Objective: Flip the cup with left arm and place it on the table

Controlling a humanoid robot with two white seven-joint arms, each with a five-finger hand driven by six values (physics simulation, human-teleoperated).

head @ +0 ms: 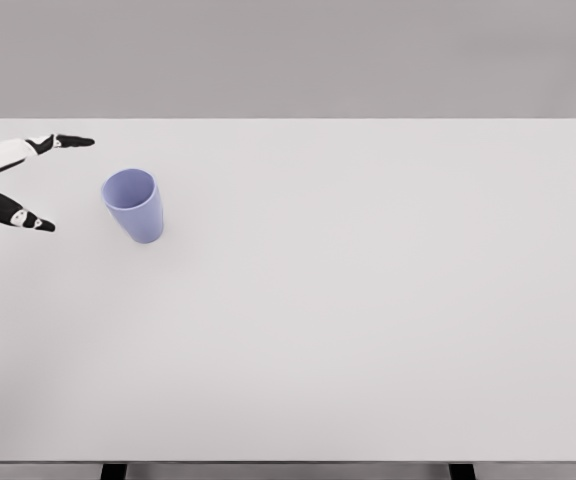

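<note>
One cup [134, 205] on the table [368, 330], pale lavender-blue. We take the cup as landmark for everything else. It stands with its mouth up, open rim facing us and leaning toward the far left, narrower base lower right in the head view. We can see into it; the inside looks bare. It sits in the table's far-left part, well apart from the near edge and the right edge.

Left hand [13, 180] enters at the picture's left border, left of the cup, near it and not touching. Only part of the hand shows. Two fingers [68, 141] are visible, white with dark tips, spread wide apart: one points toward the cup's far side, level with a spot just beyond the rim, the other points toward the cup's near side, about level with its base. We read the hand as spread and holding nothing, with a clear gap of table between the fingertips and the cup wall.

Right arm does not show anywhere. Two dark table legs [114, 471] peek out at the bottom edge, far nearer to us than the cup. Wall [288, 55] behind the cup is plain grey.
</note>
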